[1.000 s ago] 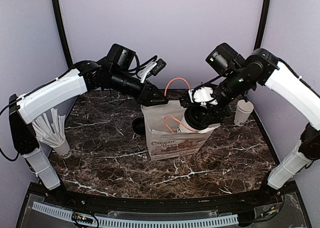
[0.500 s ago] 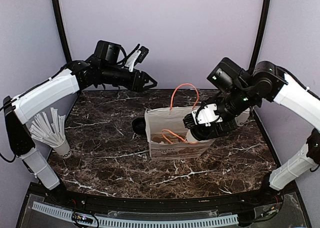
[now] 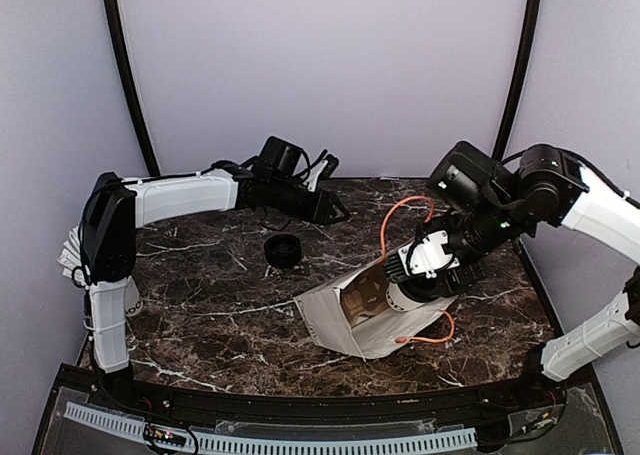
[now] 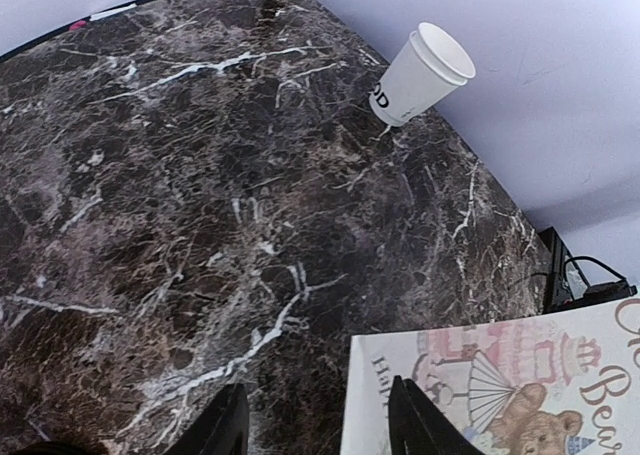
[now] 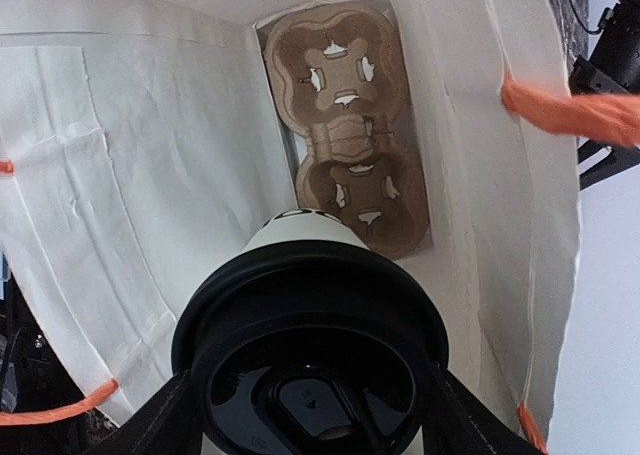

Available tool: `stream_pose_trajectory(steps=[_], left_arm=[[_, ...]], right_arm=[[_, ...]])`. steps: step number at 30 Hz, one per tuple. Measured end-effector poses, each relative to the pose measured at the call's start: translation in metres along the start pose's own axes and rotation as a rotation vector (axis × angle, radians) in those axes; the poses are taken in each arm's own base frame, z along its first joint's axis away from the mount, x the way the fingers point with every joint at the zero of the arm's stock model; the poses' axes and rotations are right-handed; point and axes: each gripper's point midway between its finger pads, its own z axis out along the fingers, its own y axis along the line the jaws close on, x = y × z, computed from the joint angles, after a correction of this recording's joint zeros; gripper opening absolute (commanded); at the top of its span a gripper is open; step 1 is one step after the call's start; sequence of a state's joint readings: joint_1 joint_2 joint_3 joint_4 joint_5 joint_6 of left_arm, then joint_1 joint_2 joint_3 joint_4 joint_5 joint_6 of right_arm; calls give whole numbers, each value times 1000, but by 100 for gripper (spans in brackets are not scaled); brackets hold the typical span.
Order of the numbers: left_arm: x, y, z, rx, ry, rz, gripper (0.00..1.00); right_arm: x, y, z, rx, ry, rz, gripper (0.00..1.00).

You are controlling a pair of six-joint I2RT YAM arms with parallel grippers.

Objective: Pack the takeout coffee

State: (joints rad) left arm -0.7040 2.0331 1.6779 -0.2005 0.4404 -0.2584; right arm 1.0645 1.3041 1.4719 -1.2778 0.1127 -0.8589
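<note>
While the paper bag (image 3: 335,325) lies tipped on its side on the marble table (image 3: 200,325) with its mouth facing right, the right gripper (image 3: 412,280) reaches into the opening. Its fingers (image 5: 150,420) are clamped on either side of the takeout coffee (image 5: 310,325). The right wrist camera shows most clearly what lies inside. The black-lidded cup sits just within the bag, and a cardboard cup carrier (image 5: 345,125) rests flat against the bag's far end. Orange handles (image 3: 392,215) loop out around the arm. Farther back, a round black object (image 3: 283,250) sits alone on the marble. Beyond it, the left gripper (image 3: 335,212) hangs over the rear of the table, its jaws parted and holding nothing. Its own camera catches the bag's printed side and a lidless white cup (image 4: 420,70) at the far edge. The overhead view does not show that cup.
</note>
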Motion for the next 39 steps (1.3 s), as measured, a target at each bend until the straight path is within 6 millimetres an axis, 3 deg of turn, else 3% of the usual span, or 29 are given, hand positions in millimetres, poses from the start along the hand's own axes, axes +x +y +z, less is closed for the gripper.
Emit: stream_pose_trajectory(steps=[5, 8, 18, 25, 39], left_arm=[[0, -24, 7, 55, -16, 20, 49], [12, -30, 12, 69, 11, 12, 49], [33, -23, 24, 89, 72, -30, 49], [55, -20, 35, 118, 141, -64, 49], [60, -36, 33, 218, 171, -65, 49]], right_arm=[[2, 1, -5, 54, -25, -24, 57], [2, -1, 0, 94, -44, -52, 56], [-11, -11, 21, 173, -73, -122, 54], [-7, -17, 40, 235, -32, -175, 54], [-4, -22, 71, 314, 12, -255, 53]])
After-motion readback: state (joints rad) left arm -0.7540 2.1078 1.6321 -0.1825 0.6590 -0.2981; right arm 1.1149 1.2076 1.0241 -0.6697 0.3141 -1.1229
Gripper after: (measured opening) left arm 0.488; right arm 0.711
